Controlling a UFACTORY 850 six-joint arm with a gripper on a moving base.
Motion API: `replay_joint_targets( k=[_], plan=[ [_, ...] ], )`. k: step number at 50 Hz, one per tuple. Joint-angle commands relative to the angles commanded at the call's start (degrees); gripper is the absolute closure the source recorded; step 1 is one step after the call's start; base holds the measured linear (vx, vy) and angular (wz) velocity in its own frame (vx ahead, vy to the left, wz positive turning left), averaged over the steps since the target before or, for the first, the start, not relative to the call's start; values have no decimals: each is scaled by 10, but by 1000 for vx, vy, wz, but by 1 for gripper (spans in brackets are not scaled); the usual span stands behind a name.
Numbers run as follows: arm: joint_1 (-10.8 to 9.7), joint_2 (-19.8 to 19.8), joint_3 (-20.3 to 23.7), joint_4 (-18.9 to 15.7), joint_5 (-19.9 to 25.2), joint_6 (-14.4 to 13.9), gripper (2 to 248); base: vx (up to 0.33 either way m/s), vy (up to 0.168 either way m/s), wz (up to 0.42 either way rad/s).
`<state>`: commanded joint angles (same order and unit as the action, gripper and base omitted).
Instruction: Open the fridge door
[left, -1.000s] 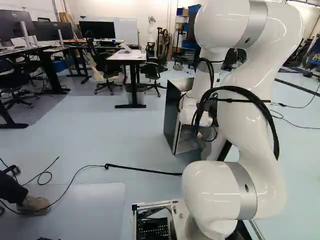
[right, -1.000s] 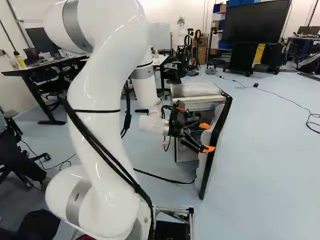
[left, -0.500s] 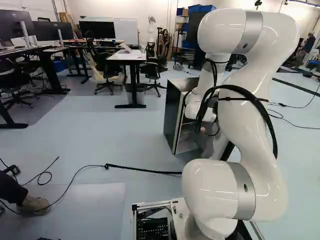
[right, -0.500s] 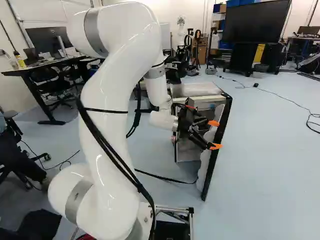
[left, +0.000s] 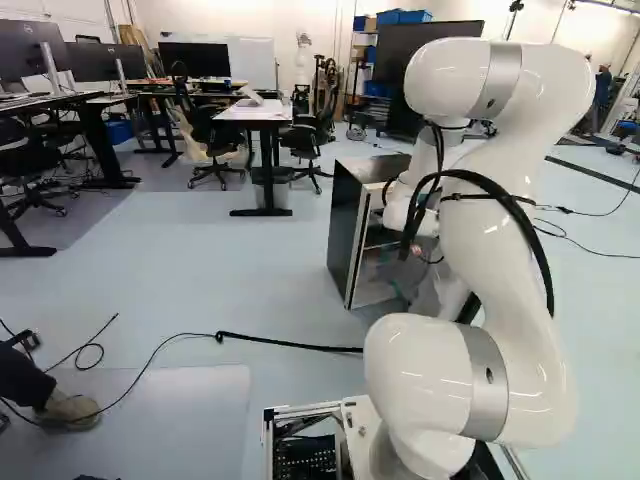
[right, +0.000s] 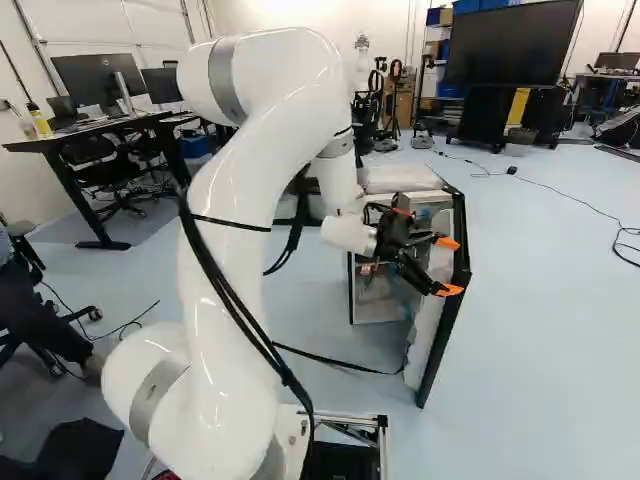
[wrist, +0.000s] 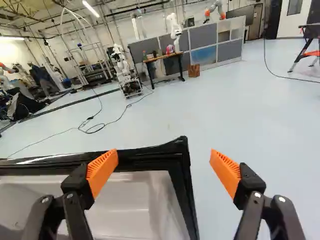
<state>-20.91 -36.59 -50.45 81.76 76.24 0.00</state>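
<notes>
Found fridge door (right: 440, 330) standing out from the front of the fridge (left: 346, 230), white liner toward the arm, dark outer face away; located beyond the base, at the right of the right base view. Noted gripper (wrist: 164, 155) open, with black fingers spread and orange pads (wrist: 102, 171) apart, nothing clamped; door's upper corner between them, nearer one pad. Cannot tell whether touching. Judged step in hand: widening an opening already made, probably by pushing from the liner side. Next: press outward along the hinge's swing, keep near the free edge, then back clear once wide enough. Counted, from door outward: one door, one fridge, one gripper, two fingers, two pads, one working arm (right: 240, 165); farther off, one black cable (left: 285, 343) along the floor, one white-topped desk (left: 254, 111).
</notes>
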Motion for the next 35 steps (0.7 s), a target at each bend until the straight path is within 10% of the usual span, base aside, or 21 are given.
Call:
replay_joint_targets(
  k=[35],
  plan=[
    [-84,-39,-73,80,-10,0,3,0,0,0]
  ],
)
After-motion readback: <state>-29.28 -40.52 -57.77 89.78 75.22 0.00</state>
